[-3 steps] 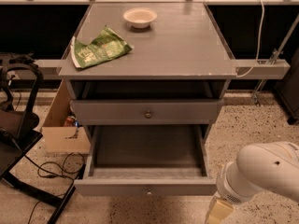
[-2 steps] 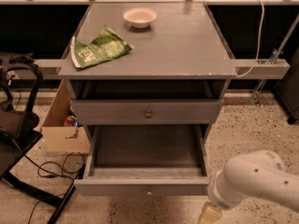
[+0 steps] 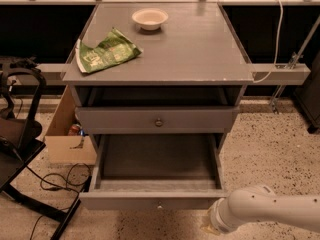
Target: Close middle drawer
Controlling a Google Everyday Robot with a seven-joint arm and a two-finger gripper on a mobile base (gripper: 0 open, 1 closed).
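One gripper (image 3: 208, 228), low, beside lowest drawer (image 3: 125, 200)

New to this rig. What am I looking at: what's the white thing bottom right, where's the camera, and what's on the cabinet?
There is one camera, looking down at a grey cabinet from its front; where it is mounted isn't recorded. The white tube at bottom right is the robot's single arm. Its gripper sits at the arm's tip, at the picture's lower edge, just right of the front corner of the middle drawer. It is mostly cut off, so I can't see anything held. That drawer is pulled far out; the job is to push it shut. The upper drawer sits further back. On top lie a white bowl and a crumpled green bag.
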